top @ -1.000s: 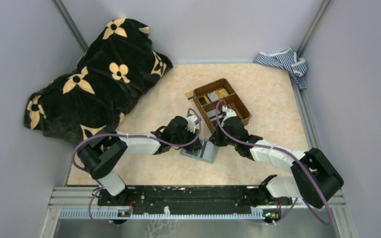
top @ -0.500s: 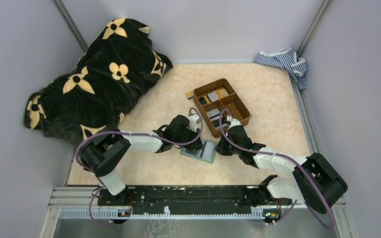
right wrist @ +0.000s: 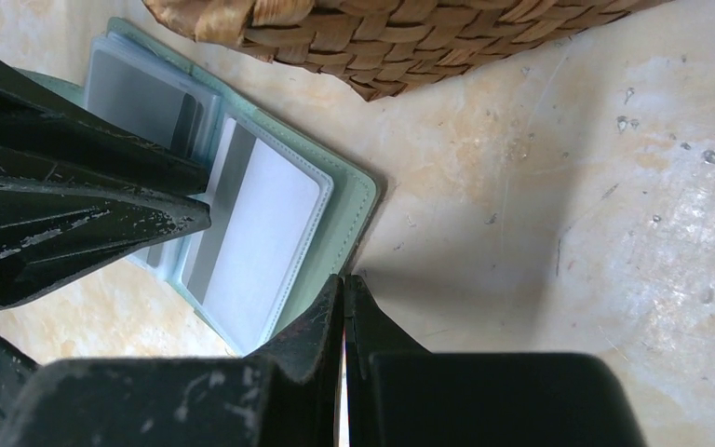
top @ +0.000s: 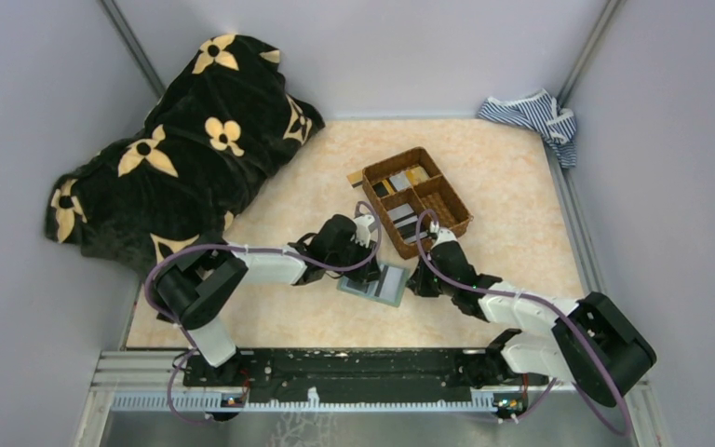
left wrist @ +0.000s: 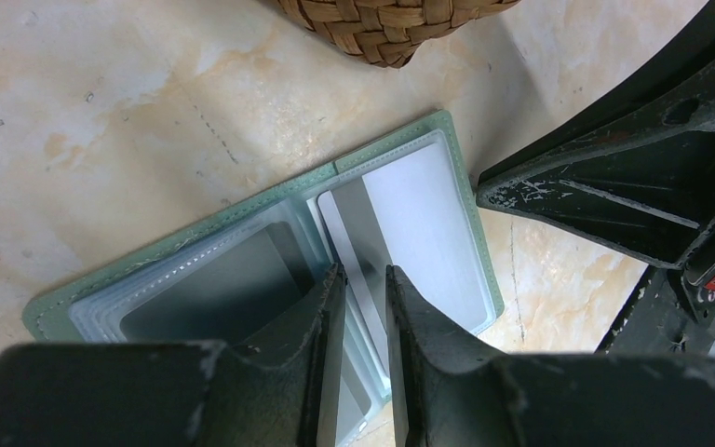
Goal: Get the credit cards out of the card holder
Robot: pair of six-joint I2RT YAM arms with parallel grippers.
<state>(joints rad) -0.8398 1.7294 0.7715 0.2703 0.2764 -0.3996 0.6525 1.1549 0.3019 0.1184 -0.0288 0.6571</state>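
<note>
left fingers [left wrist: 270, 363] slightly apart, empty, wallet [left wrist: 177, 250] beneath | right fingers [right wrist: 307, 363] closed beside its edge | card [left wrist: 419, 233] likely thin, stiff, slick: pinch exposed edge

Left arm [top: 261, 268] and right arm [top: 521, 307]: white link shells, black joint housings, a purple cable [top: 152, 279] looped along each. End effector fingers [left wrist: 270, 372] matte black, scuffed grey at edges.

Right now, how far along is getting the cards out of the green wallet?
Done: the card holder lies open on the table. In hand: the left gripper is over its fold, the shut right gripper at its edge. Left: a pale credit card sits in its sleeve.
</note>
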